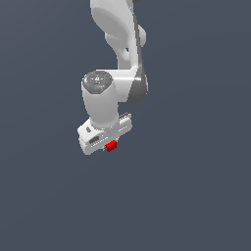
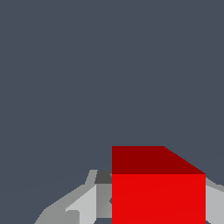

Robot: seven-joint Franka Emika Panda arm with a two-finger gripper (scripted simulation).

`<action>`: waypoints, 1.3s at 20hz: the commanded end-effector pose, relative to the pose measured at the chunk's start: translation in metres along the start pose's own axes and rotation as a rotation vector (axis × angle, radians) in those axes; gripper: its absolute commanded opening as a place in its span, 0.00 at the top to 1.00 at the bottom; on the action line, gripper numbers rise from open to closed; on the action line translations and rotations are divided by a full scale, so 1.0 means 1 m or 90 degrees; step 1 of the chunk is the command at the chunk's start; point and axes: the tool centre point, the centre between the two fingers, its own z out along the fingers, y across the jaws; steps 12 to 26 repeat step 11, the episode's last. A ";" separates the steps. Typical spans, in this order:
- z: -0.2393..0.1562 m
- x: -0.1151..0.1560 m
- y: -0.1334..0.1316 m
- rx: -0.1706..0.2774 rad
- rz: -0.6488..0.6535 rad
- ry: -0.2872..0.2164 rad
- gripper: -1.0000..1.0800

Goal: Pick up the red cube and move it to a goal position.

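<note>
The red cube is a tiny bright red block that peeks out from under the white hand of my gripper in the exterior view. In the wrist view the red cube fills the space between the two grey fingers, which press against its sides. The gripper is shut on the cube. The fingertips themselves are hidden by the hand in the exterior view. How high the cube is above the floor cannot be told.
A plain dark grey-blue floor fills both views. The white arm rises toward the top of the exterior view. No goal marker shows.
</note>
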 end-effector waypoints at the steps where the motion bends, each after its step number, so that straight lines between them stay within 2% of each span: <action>1: -0.010 0.000 0.011 0.000 -0.001 0.000 1.00; 8: -0.022 0.001 0.026 0.000 -0.001 -0.001 1.00; 26: -0.023 0.001 0.026 0.000 -0.001 -0.001 1.00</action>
